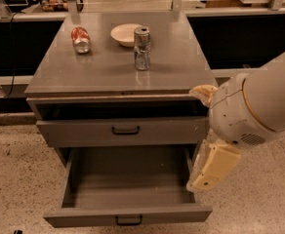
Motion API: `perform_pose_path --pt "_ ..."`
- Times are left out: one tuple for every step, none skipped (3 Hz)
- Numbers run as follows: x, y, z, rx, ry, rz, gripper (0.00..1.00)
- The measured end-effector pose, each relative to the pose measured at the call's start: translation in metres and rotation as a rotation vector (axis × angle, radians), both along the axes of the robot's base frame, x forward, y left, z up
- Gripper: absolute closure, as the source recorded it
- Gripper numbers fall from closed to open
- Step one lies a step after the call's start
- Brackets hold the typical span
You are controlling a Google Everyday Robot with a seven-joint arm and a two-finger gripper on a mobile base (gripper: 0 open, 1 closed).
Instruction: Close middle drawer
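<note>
The grey metal middle drawer, with its flat front and small black pull handle, stands pulled far out at 6 o'clock, its deep tray open to view. The robot's cream-coloured gripper hangs at 4 o'clock, just beside the tray's right wall; it is open. On the grey cabinet top at 12 o'clock stand a silver can, a white bowl and a red can on its side.

We see the cabinet and its middle drawer in matt grey metal, the top faintly sheened. On the cabinet stand shiny metal cans and a smooth glazed bowl. At the cabinet's right side, the gripper looks like smooth cream plastic.
</note>
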State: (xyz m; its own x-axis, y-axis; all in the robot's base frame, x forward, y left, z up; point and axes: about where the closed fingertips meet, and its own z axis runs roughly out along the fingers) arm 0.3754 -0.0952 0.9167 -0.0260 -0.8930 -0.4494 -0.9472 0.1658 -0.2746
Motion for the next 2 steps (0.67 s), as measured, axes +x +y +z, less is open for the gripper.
perform_pose_path --pt "0.002 0.0 0.005 -0.049 0.005 -0.002 0.0" --pt "0.002 -0.025 -0.037 -0.014 0.051 -0.039 0.0"
